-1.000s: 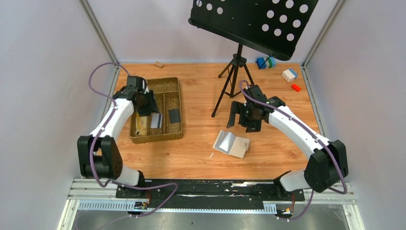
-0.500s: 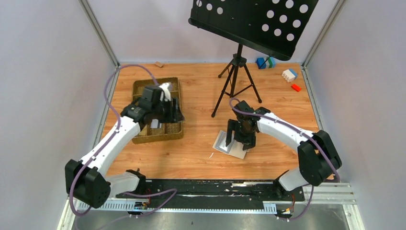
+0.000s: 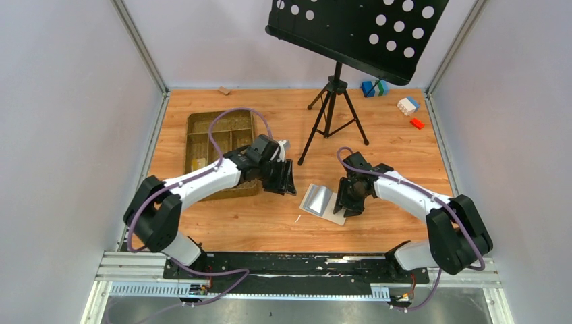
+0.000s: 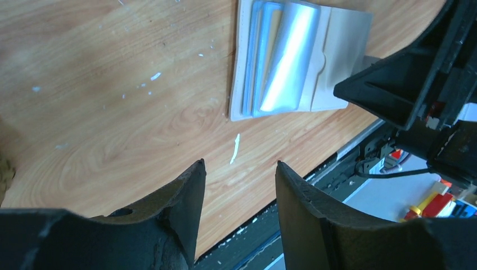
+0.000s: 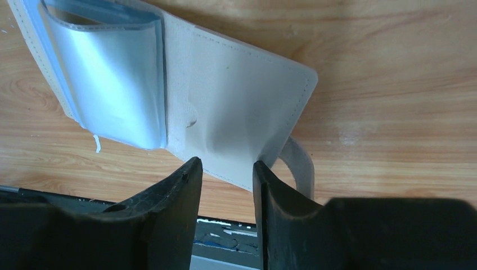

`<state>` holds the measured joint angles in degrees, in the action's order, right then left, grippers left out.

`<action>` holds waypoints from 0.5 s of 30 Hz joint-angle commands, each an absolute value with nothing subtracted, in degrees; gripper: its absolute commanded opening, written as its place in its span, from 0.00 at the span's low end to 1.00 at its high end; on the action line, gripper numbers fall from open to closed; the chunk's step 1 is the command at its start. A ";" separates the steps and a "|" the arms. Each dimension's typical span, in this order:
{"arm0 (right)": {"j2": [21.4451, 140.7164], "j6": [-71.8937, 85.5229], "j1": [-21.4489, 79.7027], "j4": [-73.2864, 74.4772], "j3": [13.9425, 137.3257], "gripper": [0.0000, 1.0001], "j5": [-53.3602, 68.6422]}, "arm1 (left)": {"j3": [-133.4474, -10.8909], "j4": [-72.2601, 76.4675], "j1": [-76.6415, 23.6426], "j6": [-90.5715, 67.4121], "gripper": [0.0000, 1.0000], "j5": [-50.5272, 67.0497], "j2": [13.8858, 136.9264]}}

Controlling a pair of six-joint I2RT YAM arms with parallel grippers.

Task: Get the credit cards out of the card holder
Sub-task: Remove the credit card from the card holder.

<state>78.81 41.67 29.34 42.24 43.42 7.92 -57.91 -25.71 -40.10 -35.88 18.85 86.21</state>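
Note:
The card holder (image 3: 325, 200) lies opened on the wood between my two grippers, its cream flap (image 5: 242, 107) on one side and its glossy light-blue pockets (image 5: 112, 84) on the other. In the left wrist view the card holder (image 4: 292, 62) is ahead of my fingers. I cannot tell whether credit cards sit in the pockets. My right gripper (image 5: 225, 166) hangs at the flap's near edge beside the closure tab (image 5: 301, 163), its jaws narrowly apart. My left gripper (image 4: 239, 169) is open and empty over bare wood, left of the holder. A yellow card (image 3: 199, 164) lies in the tray.
The woven brown tray (image 3: 195, 125) stands at the left, partly under my left arm. A black music stand's tripod (image 3: 330, 111) rises behind the holder. Toy blocks (image 3: 408, 104) lie at the back right. The table's front edge and rail (image 4: 315, 191) run close by.
My left arm swung from over the tray to the right, toward the holder. My right gripper came down onto the holder's flap edge and its jaws narrowed a lot.

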 commanded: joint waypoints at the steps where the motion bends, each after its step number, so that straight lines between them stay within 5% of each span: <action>1: 80.76 40.25 29.00 39.20 44.06 0.38 6.07 | -62.10 -20.93 -40.17 -37.13 0.56 22.14 91.30; 5: 82.89 39.34 28.87 37.66 43.54 0.33 6.29 | -64.88 -20.56 -40.19 -36.99 0.56 24.85 97.07; 15: 86.29 38.61 28.81 37.25 42.43 0.00 5.71 | -67.67 -19.82 -40.25 -37.42 0.54 28.16 104.86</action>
<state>84.01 39.13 28.71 40.34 43.42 7.01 -65.49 -21.06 -40.10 -36.80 25.63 103.46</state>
